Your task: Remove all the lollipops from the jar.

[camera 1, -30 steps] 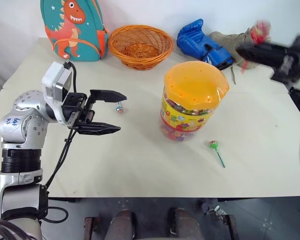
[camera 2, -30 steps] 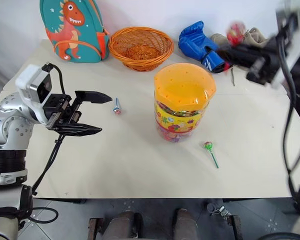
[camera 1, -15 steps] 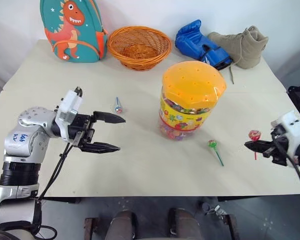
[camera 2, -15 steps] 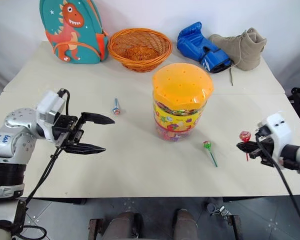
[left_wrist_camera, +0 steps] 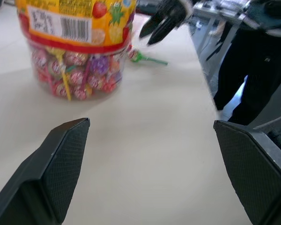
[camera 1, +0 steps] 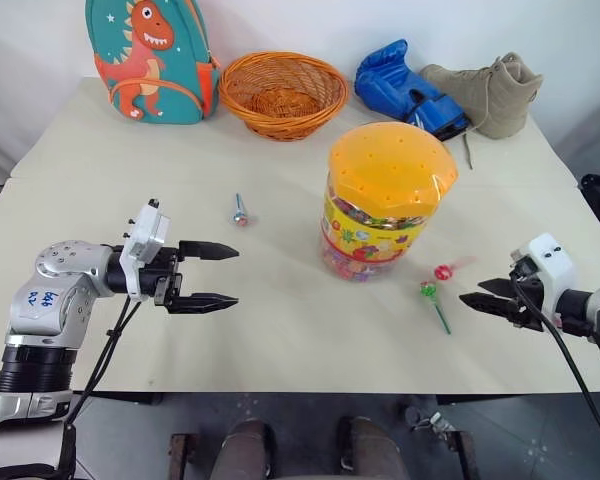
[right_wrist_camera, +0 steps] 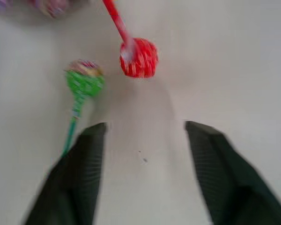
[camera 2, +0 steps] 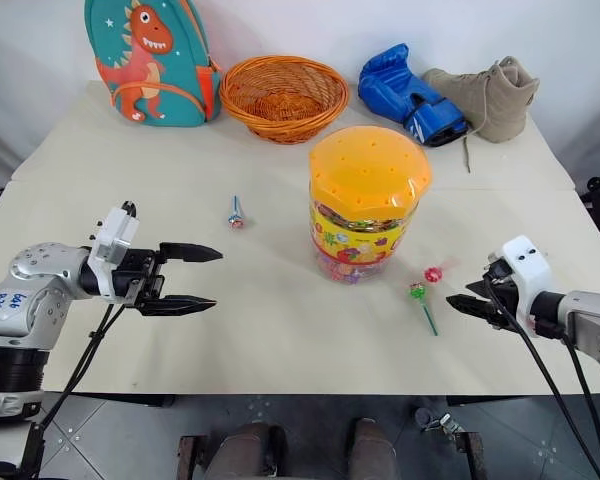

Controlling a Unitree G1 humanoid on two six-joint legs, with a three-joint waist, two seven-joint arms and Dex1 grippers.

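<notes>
Lollipops: red-stick one (right_wrist_camera: pixel 138 57) just dropped, R gripper (camera 2: pixel 467 306) sprung open from its pinch. It's on table (camera 1: pixel 280 320) beside green-stick one (camera 1: pixel 428 291), jar (camera 1: pixel 387 200) at their 10 o'clock. Blue-stick one (camera 1: pixel 239 213) at jar's 9. L gripper (camera 1: pixel 208 274) wide, empty. Likely all three out.

right tool (camera 2: pixel 467 304) opened, red lollipop (camera 2: pixel 433 274) released

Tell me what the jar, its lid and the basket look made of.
Jar: clear plastic, apparently; the wrapped candy shows through the wall under a glossy printed label. Lid: translucent orange-yellow plastic, smooth and shiny, dotted with small holes. Basket: woven wicker or rattan, orange and matte; the weave is visible.
</notes>
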